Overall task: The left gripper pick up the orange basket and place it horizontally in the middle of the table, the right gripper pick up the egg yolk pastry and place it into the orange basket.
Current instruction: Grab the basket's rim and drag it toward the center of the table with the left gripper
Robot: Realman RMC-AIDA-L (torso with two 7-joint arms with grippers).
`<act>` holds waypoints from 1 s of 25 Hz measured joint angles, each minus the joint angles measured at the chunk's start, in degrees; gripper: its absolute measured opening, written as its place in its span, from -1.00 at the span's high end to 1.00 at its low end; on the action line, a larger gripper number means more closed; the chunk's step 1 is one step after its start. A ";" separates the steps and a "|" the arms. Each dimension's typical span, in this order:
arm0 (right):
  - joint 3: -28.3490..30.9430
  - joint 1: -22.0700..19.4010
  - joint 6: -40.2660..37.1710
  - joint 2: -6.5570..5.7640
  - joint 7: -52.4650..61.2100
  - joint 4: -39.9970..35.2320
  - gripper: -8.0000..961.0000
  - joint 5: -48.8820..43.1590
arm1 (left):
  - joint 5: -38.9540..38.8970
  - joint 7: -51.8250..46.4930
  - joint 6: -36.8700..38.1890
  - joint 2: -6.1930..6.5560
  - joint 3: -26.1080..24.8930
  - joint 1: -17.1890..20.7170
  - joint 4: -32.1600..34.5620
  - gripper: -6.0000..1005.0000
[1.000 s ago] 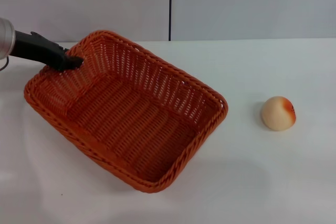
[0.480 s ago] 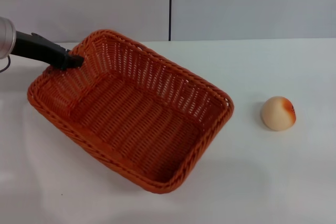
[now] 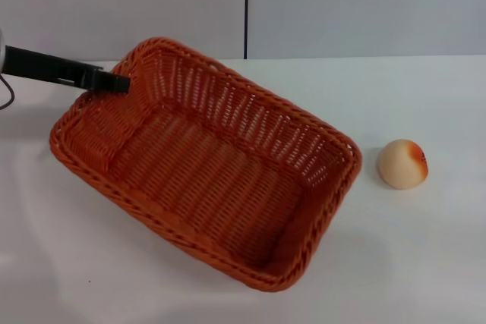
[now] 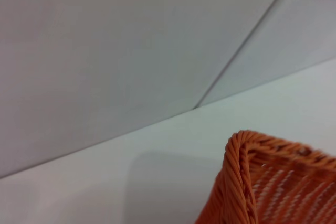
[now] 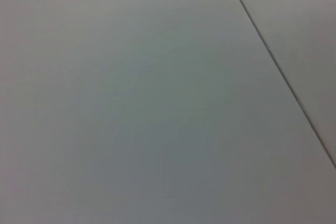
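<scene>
The orange basket (image 3: 213, 165) is held at an angle above the white table (image 3: 425, 256), left of centre in the head view. My left gripper (image 3: 118, 83) reaches in from the left and is shut on the basket's braided rim at the middle of its short left side. A corner of the orange basket (image 4: 268, 182) fills the lower part of the left wrist view. The egg yolk pastry (image 3: 403, 163), a pale ball with an orange-red blotch, rests on the table to the right of the basket, apart from it. My right gripper is out of view.
A grey wall with a dark vertical seam (image 3: 246, 9) stands behind the table's far edge. The right wrist view shows only grey wall and a seam (image 5: 278, 72).
My left gripper has carried the basket to the right, toward the pastry, and turned it a little. The pastry has not moved.
</scene>
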 joint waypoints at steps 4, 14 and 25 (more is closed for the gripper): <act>0.00 0.23 0.02 0.00 0.00 0.02 -0.51 0.00 | -3.60 -0.06 2.33 0.23 -3.58 0.92 0.06 0.65; 0.00 0.50 0.01 0.21 0.01 0.15 -0.52 -0.04 | -7.15 -2.36 4.01 0.73 -10.27 6.08 0.14 0.64; 0.00 1.40 -0.05 0.45 0.20 0.15 -0.52 -0.06 | -22.15 -2.51 3.91 -0.61 -12.91 16.75 -3.19 0.59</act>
